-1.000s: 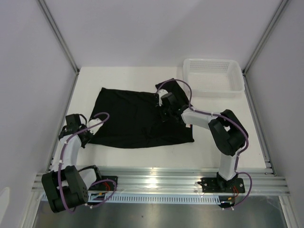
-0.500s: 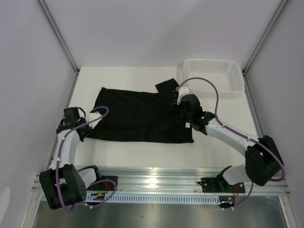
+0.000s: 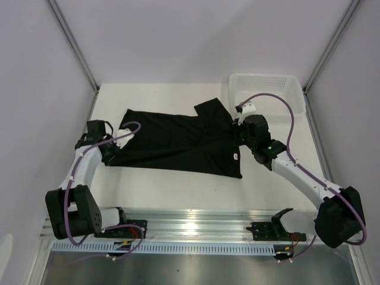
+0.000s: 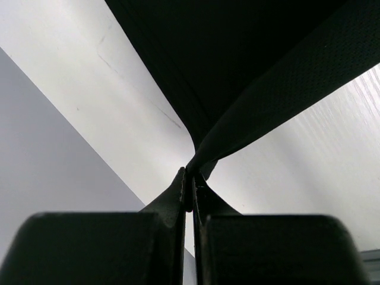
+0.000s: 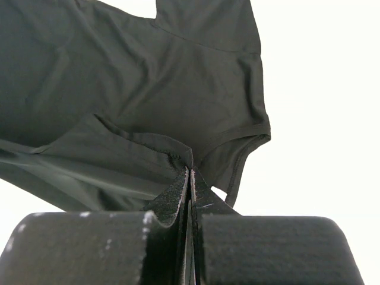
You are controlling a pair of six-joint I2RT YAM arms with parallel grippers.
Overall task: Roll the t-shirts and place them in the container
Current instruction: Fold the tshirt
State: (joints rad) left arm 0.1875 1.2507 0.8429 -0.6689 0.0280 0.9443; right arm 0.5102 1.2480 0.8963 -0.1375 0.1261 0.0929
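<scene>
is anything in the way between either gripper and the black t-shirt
Nothing visible. The left gripper is shut on the t-shirt at its left edge, and the right gripper is shut on a fold at its right side. The white basket sits at the far right, off the shirt.

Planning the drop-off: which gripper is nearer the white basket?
Right. The right gripper pinches the black shirt at its edge just in front of the basket; the left gripper pinches the shirt's opposite edge, far off to the left.

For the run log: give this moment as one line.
shirt: spread, unrolled | left gripper: shut on shirt | right gripper: shut on shirt | basket: far right
</scene>
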